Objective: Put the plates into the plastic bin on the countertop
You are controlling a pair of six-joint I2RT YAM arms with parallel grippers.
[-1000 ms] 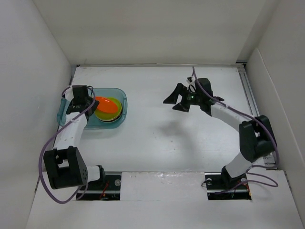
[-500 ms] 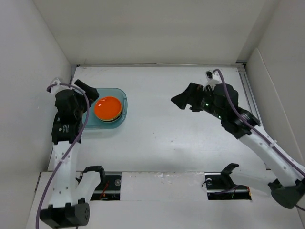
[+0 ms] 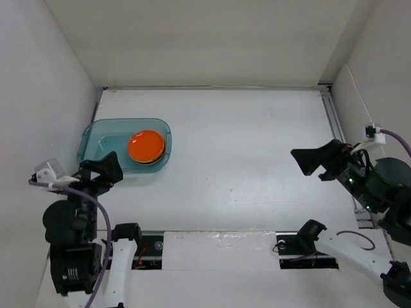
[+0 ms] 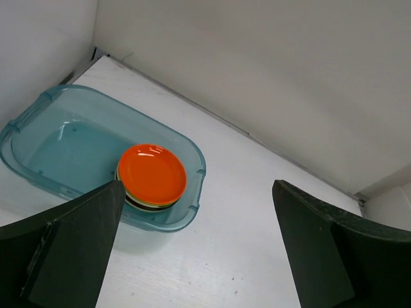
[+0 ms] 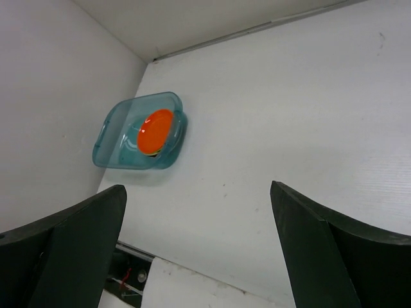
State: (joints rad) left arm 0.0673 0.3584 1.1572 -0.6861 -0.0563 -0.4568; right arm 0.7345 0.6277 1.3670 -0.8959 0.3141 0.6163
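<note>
Since the earlier views both arms have pulled back toward the near edge of the table: the left gripper [image 3: 104,174], which was beside the far-left part of the bin, now hangs on the near side of it, and the right gripper [image 3: 319,163] has swung from mid-table to the right side, well apart from the bin. The translucent teal-blue rectangular plastic bin [image 3: 96,127] sits in the far-left part of the flat matte white countertop [image 3: 244,141], near the white left wall [image 3: 45,77]. Inside it, at the end nearer the middle of the table, lies the stack of small round shallow plates [image 3: 145,147] with a glossy orange one on top; in the left wrist view the edges of a lighter and a darker plate show under it [image 4: 152,174], but the count of the stack cannot be told. The rest of the bin floor is bare. The left gripper's [image 4: 196,256] jaws are spread wide with nothing between them, the bin [image 4: 38,106] lying beyond them. The right gripper [image 5: 196,256] is likewise spread wide and holds nothing, with the bin [image 5: 108,146] and the plates [image 5: 155,131] small and far off in its view.
</note>
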